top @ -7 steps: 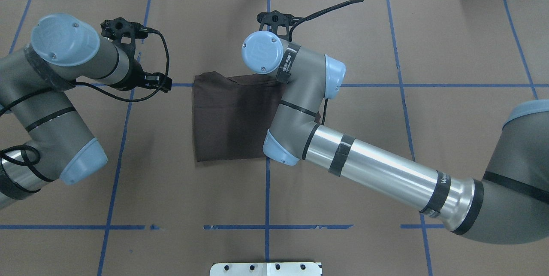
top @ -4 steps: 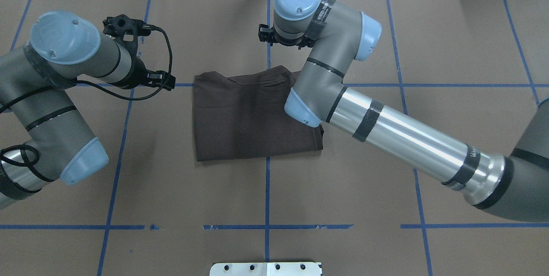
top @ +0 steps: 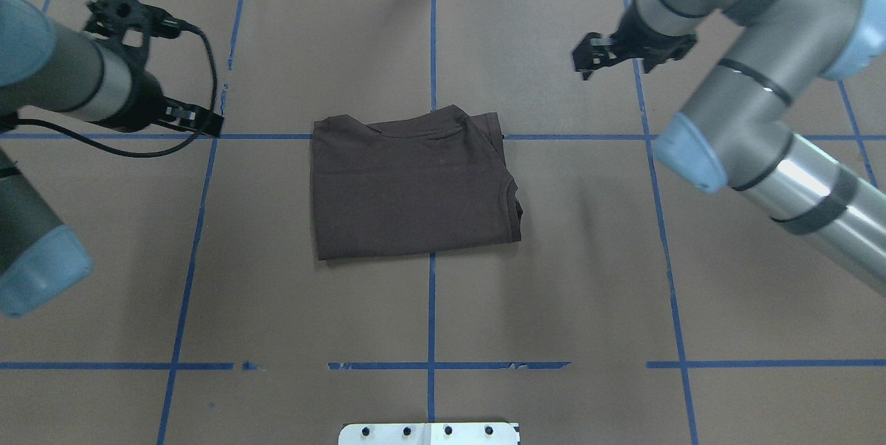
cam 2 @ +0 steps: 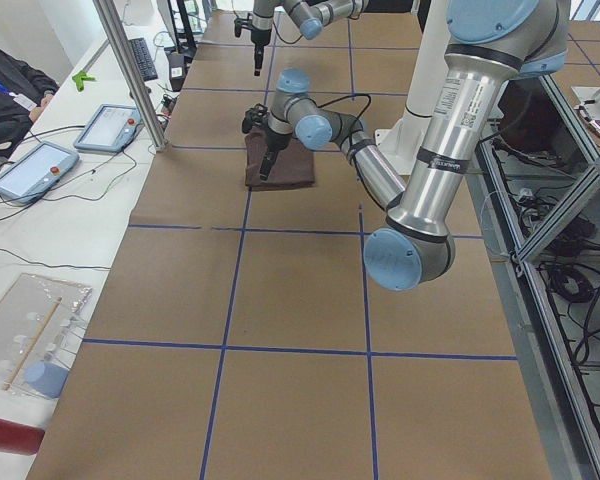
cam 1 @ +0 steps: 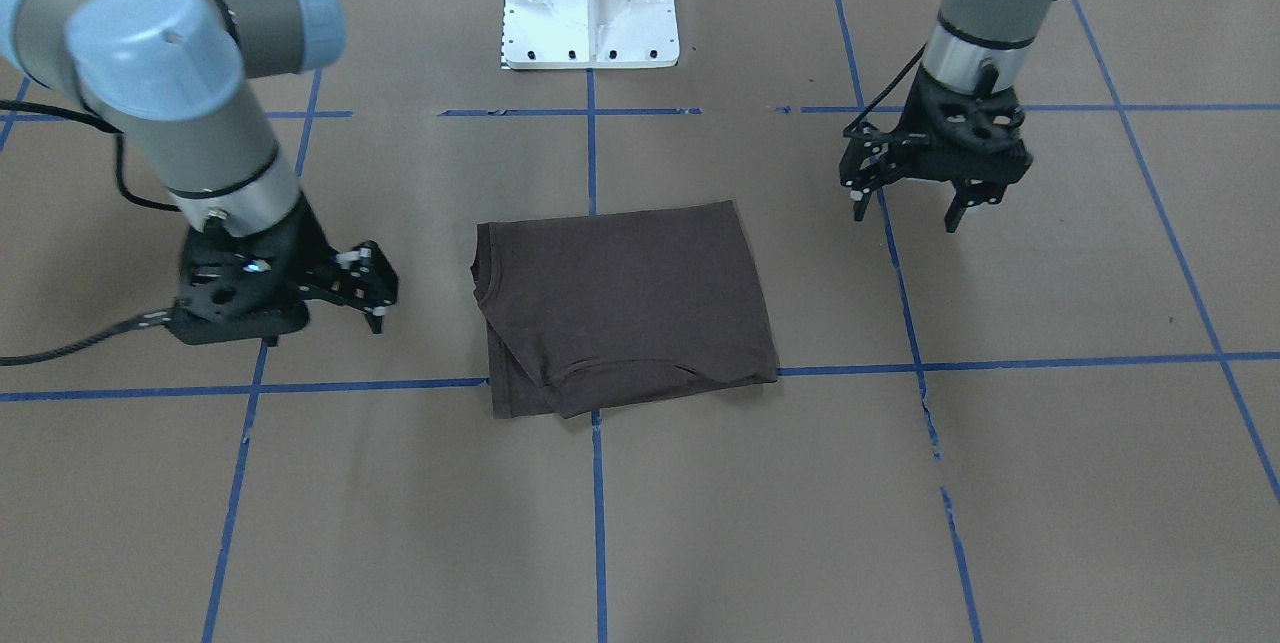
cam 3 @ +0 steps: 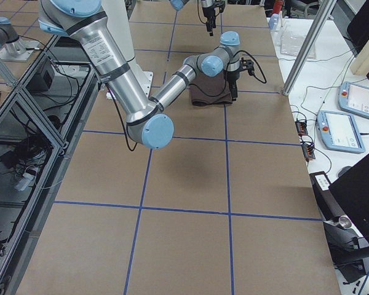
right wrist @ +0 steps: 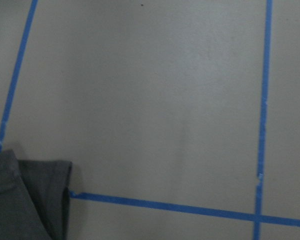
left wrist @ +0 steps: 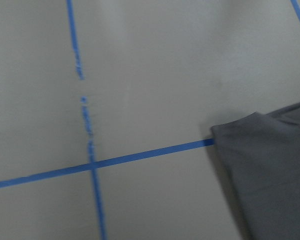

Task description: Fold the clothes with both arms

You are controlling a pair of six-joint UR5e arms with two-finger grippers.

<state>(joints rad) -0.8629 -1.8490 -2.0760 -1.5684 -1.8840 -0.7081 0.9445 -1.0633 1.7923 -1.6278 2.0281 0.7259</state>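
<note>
Left claw (cam 1: pixel 905 213) and right claw (cam 1: pixel 372 291) both hang open and empty, one off each side of the T-shirt (cam 1: pixel 625 303), touching nothing. It lies flat near the middle of the bench (cam 1: pixel 1000 483), folded into a compact rectangle with the collar at one side. Folding looks essentially done; at most its uneven far edge might want squaring

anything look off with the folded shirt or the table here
Only one small thing: the T-shirt is folded but not squarely. At its far right corner in the overhead view an under layer pokes out past the slanted top layer, and a folded edge bulges along the right side. No damage shows.
</note>
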